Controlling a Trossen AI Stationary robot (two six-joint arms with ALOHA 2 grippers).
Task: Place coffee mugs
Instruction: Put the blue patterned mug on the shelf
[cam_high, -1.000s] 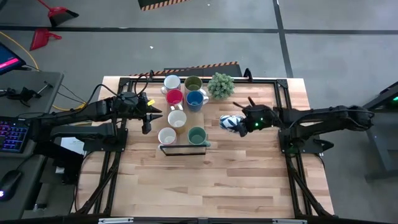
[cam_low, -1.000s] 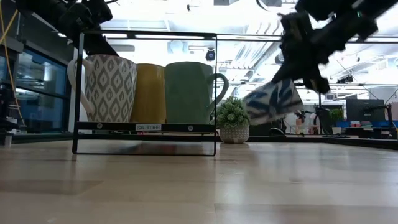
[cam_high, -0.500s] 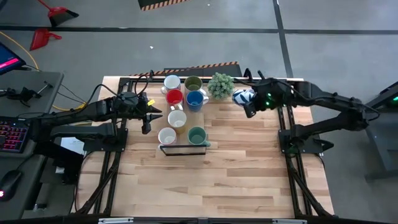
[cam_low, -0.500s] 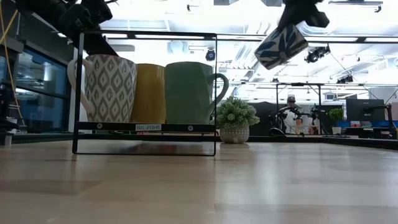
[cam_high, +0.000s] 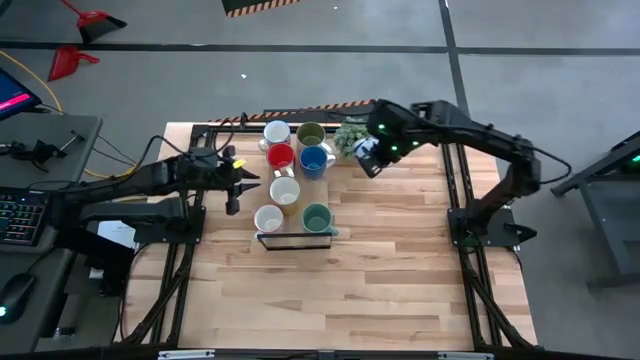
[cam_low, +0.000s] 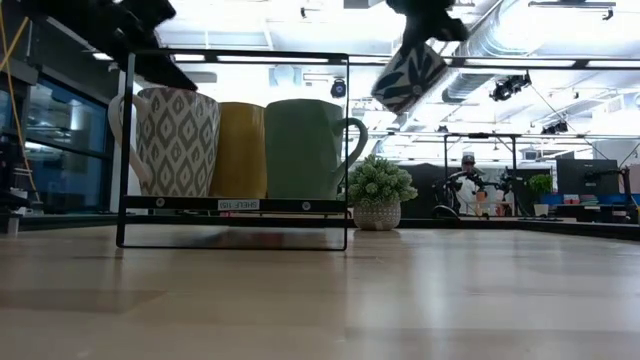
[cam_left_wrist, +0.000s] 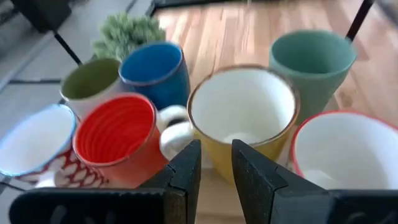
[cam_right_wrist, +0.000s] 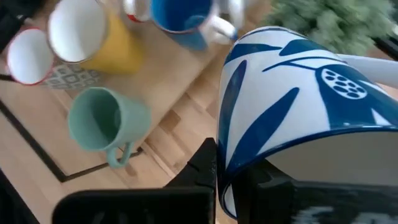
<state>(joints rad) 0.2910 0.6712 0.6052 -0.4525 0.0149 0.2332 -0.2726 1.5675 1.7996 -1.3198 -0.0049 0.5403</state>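
High view: the right tool (cam_high: 371, 160) hangs above the far part of the pale wooden table (cam_high: 400, 270), just beside the small green potted plant (cam_high: 352, 136), pinching a white ceramic mug with dark blue leaf patterns (cam_high: 366, 153) clear of the wood. The left tool (cam_high: 237, 185) waits at the left side of the cluster of mugs. In that cluster stand a white mug with red markings (cam_high: 277, 132), an olive green mug (cam_high: 310, 134), a red mug (cam_high: 280, 157), a blue mug (cam_high: 313, 160), a yellow mug with a white inside (cam_high: 285, 191), a grey-patterned white mug (cam_high: 268, 219) and a teal mug (cam_high: 316, 217). A thin black wire frame (cam_high: 295, 240) borders the near side of the cluster.

Low view: the leaf-patterned mug hangs tilted in the air, high above the plant and to the right of the frame. The patterned, yellow and teal mugs stand upright inside the frame. A person shows far off in the room behind.

Left wrist view: the left tool's fingers (cam_left_wrist: 183, 171) stand slightly spread with nothing between them, pointing at the yellow mug.

Right wrist view: the right tool's fingers (cam_right_wrist: 202, 165) are pressed onto the rim wall of the leaf-patterned mug, above the teal and blue mugs.
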